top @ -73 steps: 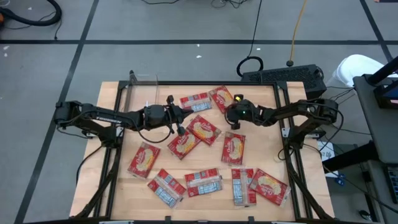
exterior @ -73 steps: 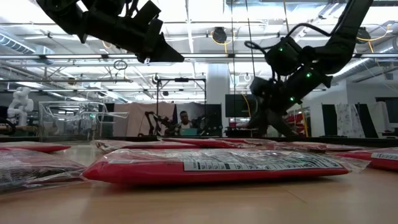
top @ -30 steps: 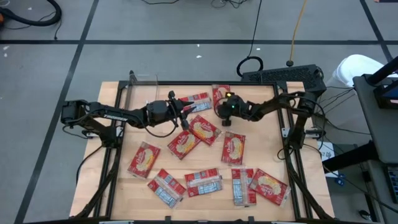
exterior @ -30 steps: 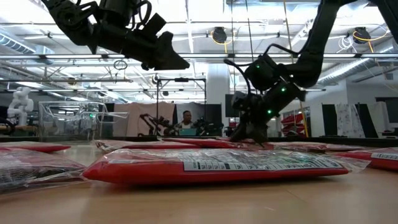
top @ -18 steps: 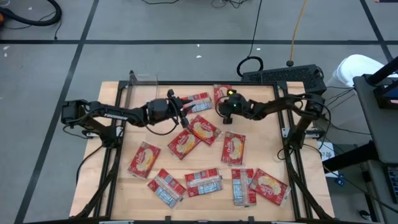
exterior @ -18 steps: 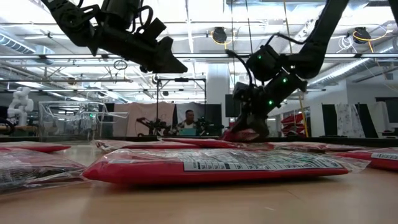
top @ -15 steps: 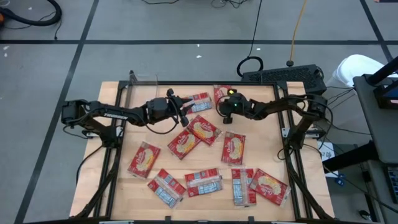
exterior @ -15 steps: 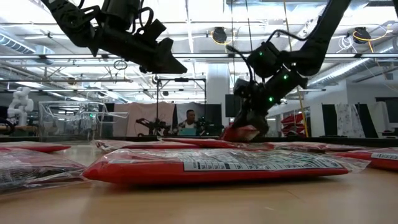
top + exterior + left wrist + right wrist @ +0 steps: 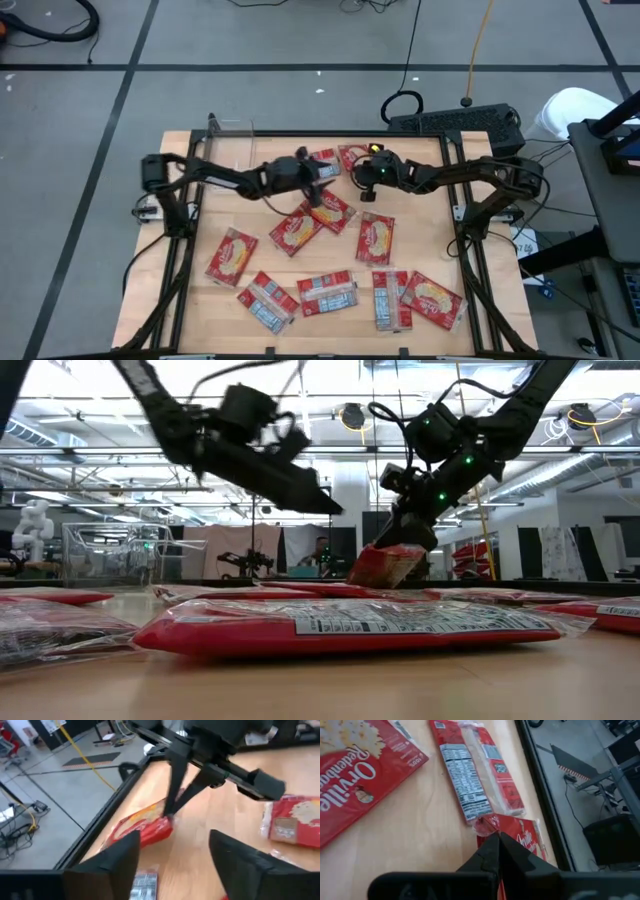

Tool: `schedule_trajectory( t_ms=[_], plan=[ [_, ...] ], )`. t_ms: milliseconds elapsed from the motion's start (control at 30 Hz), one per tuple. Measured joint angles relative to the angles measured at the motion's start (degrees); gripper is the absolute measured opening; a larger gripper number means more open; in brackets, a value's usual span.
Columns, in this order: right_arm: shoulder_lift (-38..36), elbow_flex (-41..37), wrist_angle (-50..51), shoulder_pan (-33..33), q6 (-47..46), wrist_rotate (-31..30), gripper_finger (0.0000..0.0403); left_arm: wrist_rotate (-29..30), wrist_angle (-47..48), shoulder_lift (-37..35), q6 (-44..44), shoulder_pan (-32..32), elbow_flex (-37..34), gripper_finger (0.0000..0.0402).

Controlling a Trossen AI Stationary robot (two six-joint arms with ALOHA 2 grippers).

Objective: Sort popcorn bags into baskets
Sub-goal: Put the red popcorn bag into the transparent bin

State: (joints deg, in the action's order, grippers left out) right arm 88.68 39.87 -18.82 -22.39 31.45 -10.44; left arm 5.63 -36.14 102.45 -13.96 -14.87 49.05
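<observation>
Red flat popcorn bags lie scattered over the wooden table (image 9: 180, 155), some face up with a yellow-cream popcorn picture, others showing a white-grey label panel. Right gripper (image 9: 408, 532) is clenched on the edge of one red bag (image 9: 385, 564) near the table's far edge, one end lifted and tilted off the surface; the right wrist view shows the fingers pinched together on that bag's corner (image 9: 512, 832), beside a label-side bag (image 9: 475, 770). Left gripper (image 9: 322, 184) hovers over the middle cluster, just above a popcorn-picture bag (image 9: 330, 209), fingers spread and holding nothing, per the left wrist view. Clear plastic basket (image 9: 228, 128) sits at the far left corner of the table; contents cannot be made out. Grey taped floor surrounds the table; a black keyboard (image 9: 455, 121) lies behind it. Low view shows a lab room with a person (image 9: 320, 555) seated far back.
</observation>
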Motion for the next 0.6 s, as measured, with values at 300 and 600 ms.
schedule_trajectory(
  t_ms=[300,600],
  plan=[
    [-0.06,-0.01,1.74,0.0,0.88,0.02,0.0,0.65,9.69,14.22,-9.99,-0.96,14.78,0.0299],
    [-1.22,0.01,2.59,-0.02,0.55,2.96,0.0,1.41,11.04,15.26,-17.39,-1.2,17.26,0.025]
  ],
)
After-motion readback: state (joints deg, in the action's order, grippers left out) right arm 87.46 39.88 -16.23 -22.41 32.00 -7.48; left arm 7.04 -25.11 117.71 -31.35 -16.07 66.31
